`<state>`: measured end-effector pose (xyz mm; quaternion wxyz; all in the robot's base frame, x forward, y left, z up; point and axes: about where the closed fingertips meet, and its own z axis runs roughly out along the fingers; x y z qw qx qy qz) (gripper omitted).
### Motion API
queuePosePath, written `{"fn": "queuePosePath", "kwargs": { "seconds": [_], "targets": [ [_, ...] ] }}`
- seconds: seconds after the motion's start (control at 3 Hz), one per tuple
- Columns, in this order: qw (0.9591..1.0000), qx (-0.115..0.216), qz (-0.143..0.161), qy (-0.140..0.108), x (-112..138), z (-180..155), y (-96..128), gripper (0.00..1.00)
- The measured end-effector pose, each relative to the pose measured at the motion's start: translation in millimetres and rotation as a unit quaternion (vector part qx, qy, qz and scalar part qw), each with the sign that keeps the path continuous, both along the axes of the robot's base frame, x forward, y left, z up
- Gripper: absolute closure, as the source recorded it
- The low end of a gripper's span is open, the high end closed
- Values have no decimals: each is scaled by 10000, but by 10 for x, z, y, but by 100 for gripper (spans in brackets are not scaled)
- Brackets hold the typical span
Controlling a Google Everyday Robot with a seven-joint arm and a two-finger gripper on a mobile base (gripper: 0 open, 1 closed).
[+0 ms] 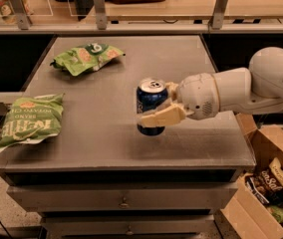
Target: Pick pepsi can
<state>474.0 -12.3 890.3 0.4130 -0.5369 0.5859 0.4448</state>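
Observation:
The pepsi can (149, 99) is dark blue with a silver top and is held upright just above the front middle of the grey table (101, 143). My gripper (157, 109) reaches in from the right on a white arm (241, 88). Its cream fingers (162, 117) are closed around the can's side, one in front and one behind. The can's base hangs just above the table.
A green chip bag (29, 121) lies at the table's front left. Another green bag (86, 58) lies at the back left. A cardboard box of snacks (268, 183) stands on the floor at the right. A counter with posts runs behind the table.

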Motion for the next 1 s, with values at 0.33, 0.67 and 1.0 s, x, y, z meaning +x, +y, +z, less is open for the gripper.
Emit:
{"fn": "queuePosePath", "kwargs": {
  "seconds": [0.33,0.67,1.0],
  "targets": [
    [9993,204,-32,-316,68,412,-101,100],
    [9973,295,-15,-676,142,805,-200,100],
    [9967,313,-25,-751,159,876,-211,100]
  ]
}}
